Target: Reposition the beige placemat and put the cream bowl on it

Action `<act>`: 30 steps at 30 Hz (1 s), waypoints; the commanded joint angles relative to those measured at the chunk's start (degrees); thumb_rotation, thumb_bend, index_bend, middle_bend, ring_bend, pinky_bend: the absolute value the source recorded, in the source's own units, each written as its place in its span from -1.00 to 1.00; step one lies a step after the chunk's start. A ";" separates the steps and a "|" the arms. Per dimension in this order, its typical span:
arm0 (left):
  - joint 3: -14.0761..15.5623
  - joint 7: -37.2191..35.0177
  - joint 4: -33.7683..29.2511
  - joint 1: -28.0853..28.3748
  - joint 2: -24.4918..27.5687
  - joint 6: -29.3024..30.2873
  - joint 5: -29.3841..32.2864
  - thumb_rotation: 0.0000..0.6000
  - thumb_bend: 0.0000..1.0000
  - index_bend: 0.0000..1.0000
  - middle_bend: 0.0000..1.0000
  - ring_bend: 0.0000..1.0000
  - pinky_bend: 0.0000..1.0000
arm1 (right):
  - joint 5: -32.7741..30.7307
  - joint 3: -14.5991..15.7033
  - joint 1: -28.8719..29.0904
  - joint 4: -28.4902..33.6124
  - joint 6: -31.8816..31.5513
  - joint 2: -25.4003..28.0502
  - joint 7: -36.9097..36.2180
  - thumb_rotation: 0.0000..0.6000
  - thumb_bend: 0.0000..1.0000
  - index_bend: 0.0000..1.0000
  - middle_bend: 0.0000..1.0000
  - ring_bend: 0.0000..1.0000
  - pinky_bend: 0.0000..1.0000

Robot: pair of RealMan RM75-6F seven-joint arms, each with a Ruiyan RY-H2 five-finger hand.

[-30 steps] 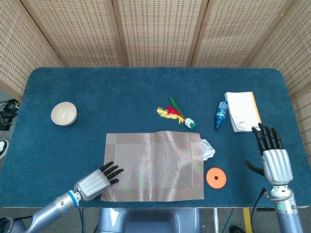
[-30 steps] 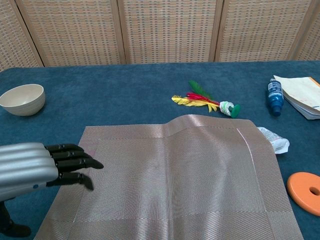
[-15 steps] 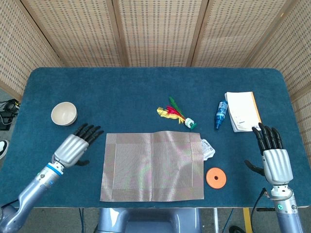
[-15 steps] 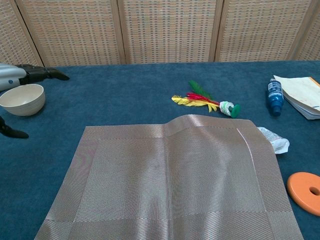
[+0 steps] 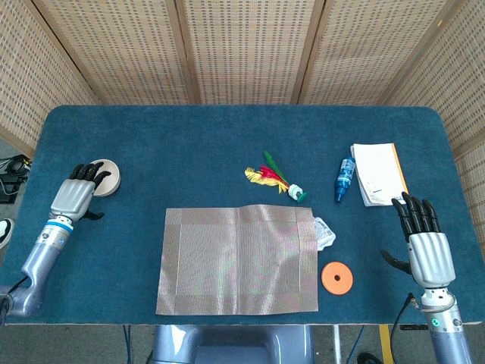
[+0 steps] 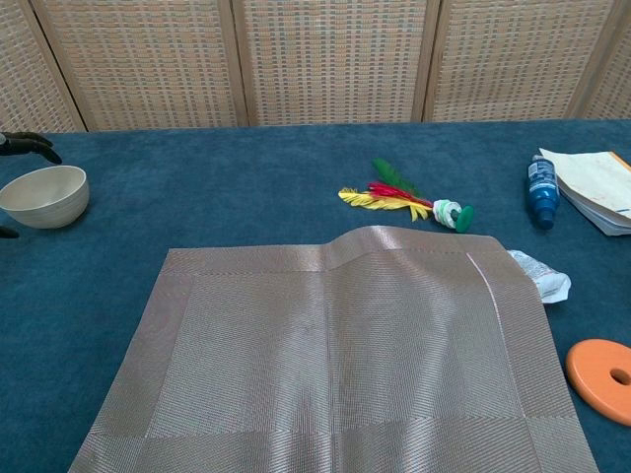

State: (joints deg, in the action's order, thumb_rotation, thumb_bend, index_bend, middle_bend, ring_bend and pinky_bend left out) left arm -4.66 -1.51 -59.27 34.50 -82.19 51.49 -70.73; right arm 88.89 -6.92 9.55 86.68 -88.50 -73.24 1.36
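The cream bowl stands upright at the table's left side. My left hand is at its left rim, with the fingers arched over the bowl's edge and the thumb low on the near side. No grip on the bowl shows. The beige placemat lies flat near the front edge, well right of the bowl, with a slight ridge along its far edge. Near the front right corner, my right hand rests with its fingers spread, and nothing is in it.
A feathered shuttlecock lies beyond the mat. A crumpled wrapper touches the mat's right edge, and an orange disc lies beside it. A blue bottle and a notepad are at the right.
My left hand has left the mat's front left corner and swung left and away across the table to the bowl. The mat, the bowl and my right hand have stayed put.
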 commanded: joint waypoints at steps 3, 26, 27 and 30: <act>-1.02 -3.42 7.92 1.21 -4.81 -4.46 1.15 1.00 -1.00 -0.63 -1.00 -1.00 -1.00 | -0.24 -0.12 0.01 -0.12 0.08 0.01 -0.19 1.00 -1.00 -0.87 -1.00 -1.00 -1.00; -3.77 -1.77 18.15 1.96 -10.15 -9.10 4.14 1.00 0.04 0.36 -1.00 -1.00 -1.00 | -0.54 -0.23 0.14 -0.44 0.38 -0.07 -0.48 1.00 -1.00 -0.86 -1.00 -1.00 -1.00; -3.89 -1.68 17.64 1.89 -9.92 -8.74 4.09 1.00 0.04 0.39 -1.00 -1.00 -1.00 | -0.54 -0.24 0.12 -0.41 0.34 -0.05 -0.52 1.00 -1.00 -0.86 -1.00 -1.00 -1.00; -4.20 -1.87 14.66 1.56 -8.62 -6.16 3.04 1.00 0.04 0.44 -1.00 -1.00 -1.00 | -0.51 -0.24 0.11 -0.37 0.30 0.01 -0.64 1.00 -1.00 -0.86 -1.00 -1.00 -1.00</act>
State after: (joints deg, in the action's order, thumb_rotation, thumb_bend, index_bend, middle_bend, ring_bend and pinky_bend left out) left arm -8.60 -3.33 -42.75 36.31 -91.73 43.72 -67.00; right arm 88.38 -7.16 9.66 86.32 -88.19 -73.23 0.71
